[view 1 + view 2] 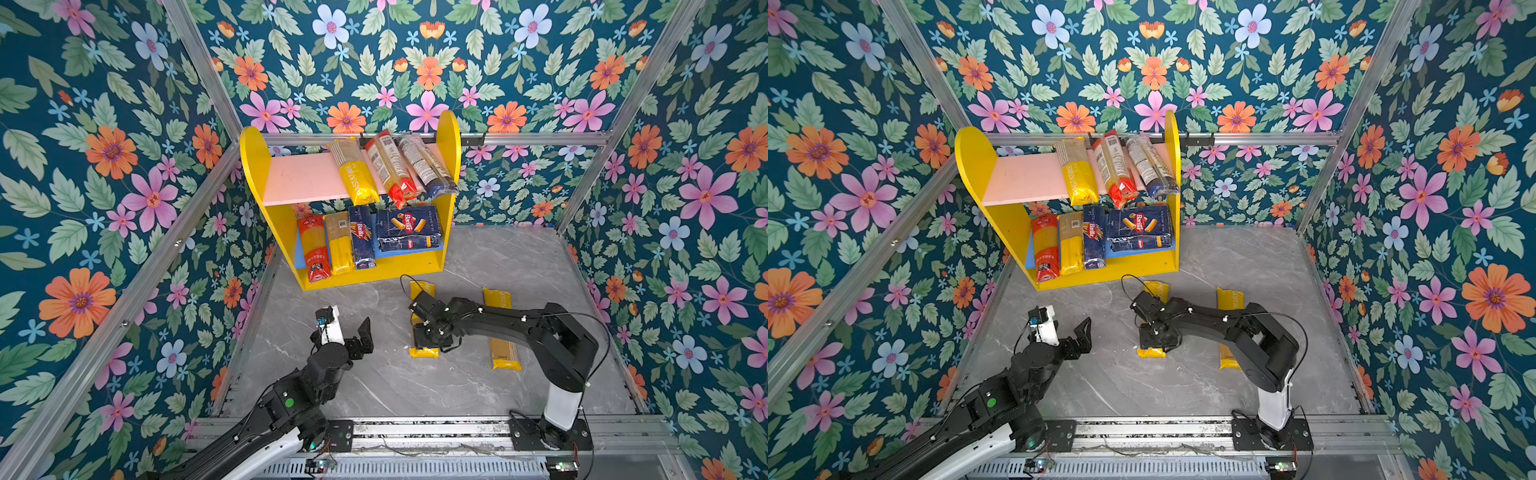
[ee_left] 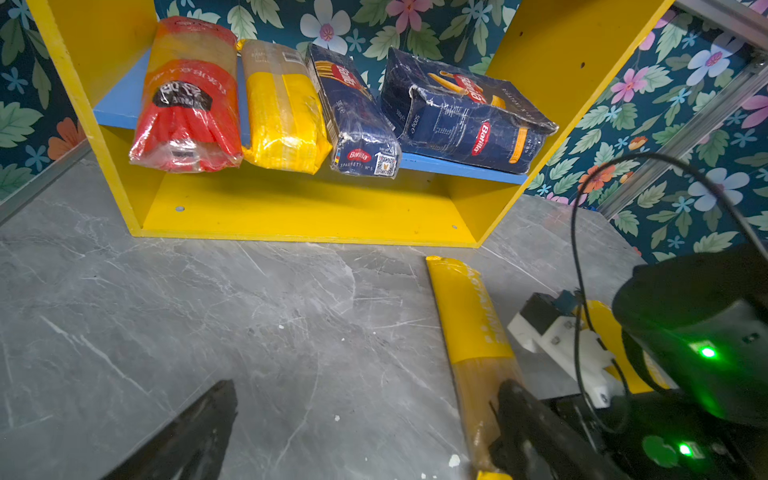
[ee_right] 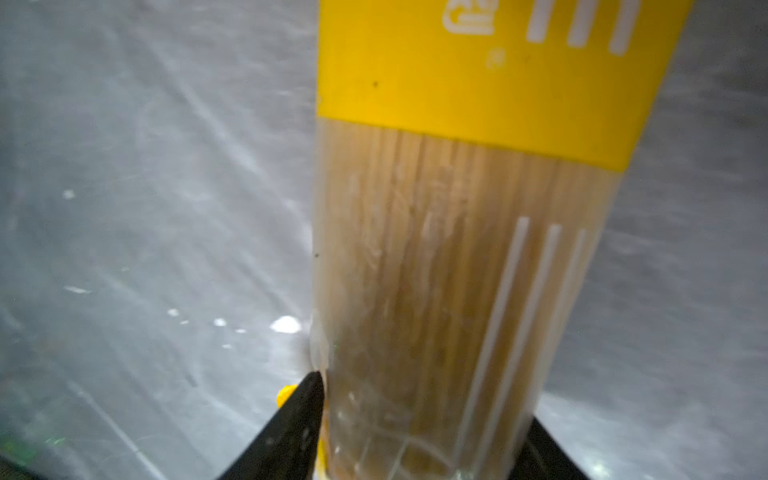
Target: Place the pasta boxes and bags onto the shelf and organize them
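Yellow-ended spaghetti bag (image 3: pixel 457 249) lies on the grey table (image 1: pixel 395 386), just in front of the shelf (image 1: pixel 254 166) and right of centre. The right gripper (image 3: pixel 424 399) straddles its clear middle, but the wrist view is too blurred to tell whether the jaws truly pinch. Squeeze gently across the width, then lift level so neither end sags. The left gripper (image 1: pixel 347 332) gapes wide, empty.

Both top views look steeply down from high up, across the grey marbled bench (image 1: pixel 498 266) toward the yellow round-sided two-tier shelf (image 1: pixel 253 166), sharing nearly everything. The left wrist view faces the shelf's lower tier, low and near. The right wrist view hangs close over a yellow-and-clear plastic spaghetti bag (image 3: pixel 457 249) before the shelf.
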Motion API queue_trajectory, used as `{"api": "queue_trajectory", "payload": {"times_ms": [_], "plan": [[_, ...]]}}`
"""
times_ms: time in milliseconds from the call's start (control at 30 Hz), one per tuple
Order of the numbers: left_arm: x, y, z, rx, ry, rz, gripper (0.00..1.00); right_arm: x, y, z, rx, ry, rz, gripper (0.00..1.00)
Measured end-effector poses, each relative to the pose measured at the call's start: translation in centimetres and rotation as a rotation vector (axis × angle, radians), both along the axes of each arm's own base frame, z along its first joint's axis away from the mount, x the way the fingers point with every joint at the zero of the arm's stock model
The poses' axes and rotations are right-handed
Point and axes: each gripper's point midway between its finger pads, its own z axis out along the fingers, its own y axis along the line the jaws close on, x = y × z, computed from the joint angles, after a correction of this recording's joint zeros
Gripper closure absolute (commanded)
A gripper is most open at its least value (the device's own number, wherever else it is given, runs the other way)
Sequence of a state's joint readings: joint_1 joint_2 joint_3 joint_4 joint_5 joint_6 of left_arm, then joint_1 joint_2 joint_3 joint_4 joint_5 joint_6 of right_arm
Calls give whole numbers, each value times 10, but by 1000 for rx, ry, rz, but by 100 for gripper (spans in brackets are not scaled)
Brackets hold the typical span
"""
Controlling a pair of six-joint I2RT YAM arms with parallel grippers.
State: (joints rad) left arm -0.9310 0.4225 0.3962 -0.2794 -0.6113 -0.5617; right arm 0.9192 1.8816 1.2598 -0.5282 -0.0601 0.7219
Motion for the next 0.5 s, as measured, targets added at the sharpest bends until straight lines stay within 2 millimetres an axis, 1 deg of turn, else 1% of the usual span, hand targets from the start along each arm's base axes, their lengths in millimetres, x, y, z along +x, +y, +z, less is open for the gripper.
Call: {"api": "queue_trajectory", "payload": {"times_ms": [33,100,167,267,367,467,500], "plan": [[-1,1,-1,-4,7,4,0,-3,9,3,18,4,17,23],[-2,4,-4,6,18,10,0,-4,16,11,40,-4,27,19],[-3,6,-7,2,31,20,0,-4,15,20,54,-16,23,17],[-4,6,-14,4,56,22,0,-5,7,35,66,-41,17,15],[-4,-1,-28,32,97,1,0,-10,-8,42,57,-58,5,14],[-3,-12,-46,49,150,-27,0,-12,-33,44,40,-71,-26,14],[-3,-16,-53,59,166,-40,0,-14,-45,46,34,-75,-43,14]]}}
